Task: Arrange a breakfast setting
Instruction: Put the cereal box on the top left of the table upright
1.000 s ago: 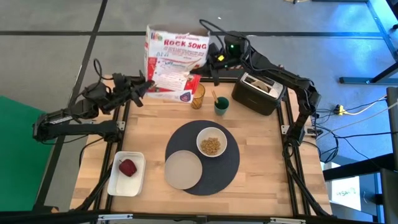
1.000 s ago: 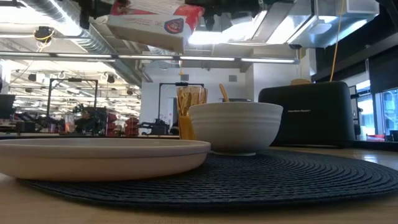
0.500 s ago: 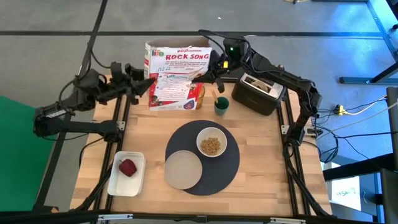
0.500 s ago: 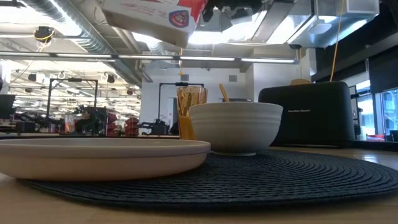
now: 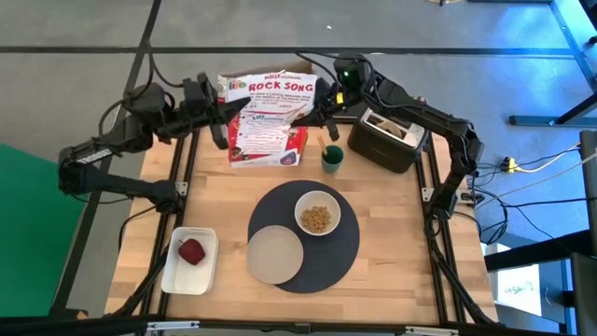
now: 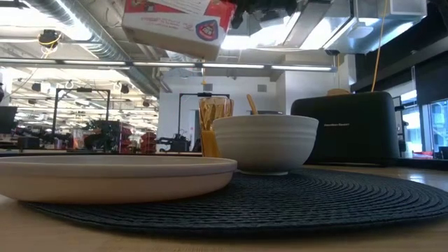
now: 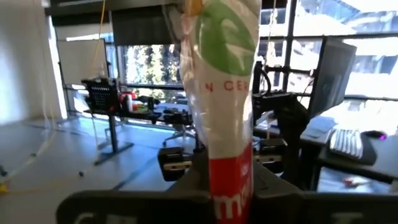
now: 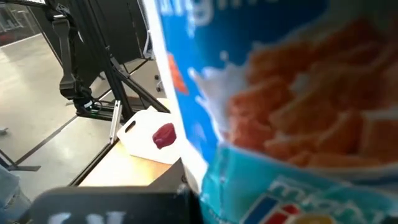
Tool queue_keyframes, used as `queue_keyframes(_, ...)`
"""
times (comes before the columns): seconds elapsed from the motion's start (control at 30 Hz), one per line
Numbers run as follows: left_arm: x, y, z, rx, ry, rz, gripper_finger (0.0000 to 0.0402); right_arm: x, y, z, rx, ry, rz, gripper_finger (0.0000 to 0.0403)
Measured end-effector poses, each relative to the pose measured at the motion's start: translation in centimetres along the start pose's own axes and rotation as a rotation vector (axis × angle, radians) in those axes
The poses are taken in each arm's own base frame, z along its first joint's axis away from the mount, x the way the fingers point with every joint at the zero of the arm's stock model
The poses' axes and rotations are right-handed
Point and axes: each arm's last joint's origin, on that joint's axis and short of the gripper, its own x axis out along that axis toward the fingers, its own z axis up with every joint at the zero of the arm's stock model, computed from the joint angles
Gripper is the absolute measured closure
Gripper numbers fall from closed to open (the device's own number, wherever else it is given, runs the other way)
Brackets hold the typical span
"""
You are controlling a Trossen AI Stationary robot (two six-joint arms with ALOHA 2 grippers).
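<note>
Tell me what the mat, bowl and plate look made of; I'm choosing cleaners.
Mat: woven fibre or cord, dark grey, matte, with concentric ribbing. Bowl: probably glazed ceramic, white, ridged wall with a soft sheen. Plate: ceramic or melamine, off-white, smooth, satin; the look leaves it open.

Woven, ribbed dark mat; glossy ridged white bowl; printed cardboard cereal box; pale wooden tabletop

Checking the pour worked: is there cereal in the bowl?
Yes, the high view shows tan cereal pieces filling the bottom of the bowl on the mat.
</note>
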Motion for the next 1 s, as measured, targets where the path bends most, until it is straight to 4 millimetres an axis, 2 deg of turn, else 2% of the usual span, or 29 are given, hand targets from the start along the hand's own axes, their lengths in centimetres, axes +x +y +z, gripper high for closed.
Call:
queue_keyframes(0.1, -0.4, -0.1, 0.1, 0.066, -0.002, -0.008, 0.0399, 0.0, 0.0, 0.1, -0.007, -0.001, -0.026, 0.0336)
queue_keyframes(0.23, -1.5, -0.3, 0.6, 0.134, -0.010, 0.062, 0.0399, -0.5, 0.3, 0.9, -0.023, -0.013, -0.141, 0.0226)
queue_keyframes(0.33, -3.1, 0.0, 1.3, 0.197, -0.025, 0.159, 0.0400, -1.9, 0.7, 2.1, -0.025, -0.039, -0.320, 0.0144)
queue_keyframes(0.43, -4.8, 0.4, 1.6, 0.234, -0.023, 0.303, 0.0400, -3.7, 1.4, 3.6, -0.047, -0.082, -0.482, 0.0090)
queue_keyframes(0.5, -5.4, 0.6, 0.8, 0.254, 0.005, 0.389, 0.0400, -4.7, 1.7, 4.1, -0.074, -0.094, -0.521, 0.0071)
queue_keyframes(0.57, -5.5, 0.7, -0.7, 0.269, 0.049, 0.439, 0.0401, -5.5, 1.9, 4.4, -0.080, -0.104, -0.543, 0.0066)
queue_keyframes(0.7, -5.5, 0.8, -5.2, 0.259, 0.124, 0.496, 0.0401, -6.7, 1.9, 4.6, -0.075, -0.103, -0.565, 0.0074)
queue_keyframes(0.83, -6.1, 0.9, -10.1, 0.182, 0.134, 0.566, 0.0401, -6.9, 1.6, 4.3, -0.060, -0.087, -0.562, 0.0091)
queue_keyframes(1.0, -7.3, 1.2, -15.6, 0.188, 0.168, 0.622, 0.0401, -6.8, 1.7, 4.3, -0.061, -0.083, -0.557, 0.0103)
